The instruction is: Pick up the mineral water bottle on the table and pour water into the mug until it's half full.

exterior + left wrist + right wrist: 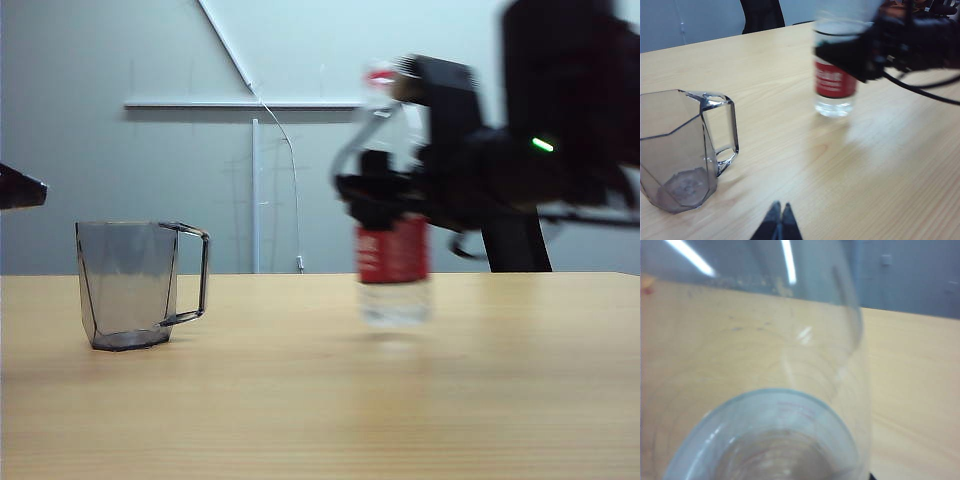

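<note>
Bottle (pixel 393 262) held just above, mug (pixel 128 284) on wood-grain table (pixel 300 400).

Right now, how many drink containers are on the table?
1: the mug stands toward the exterior view's left; the mineral water bottle is held just off the table right of it, with the right gripper around its middle.

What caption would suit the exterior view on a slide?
Right gripper clasps the mineral water bottle just above the table; empty mug waits left.
</note>
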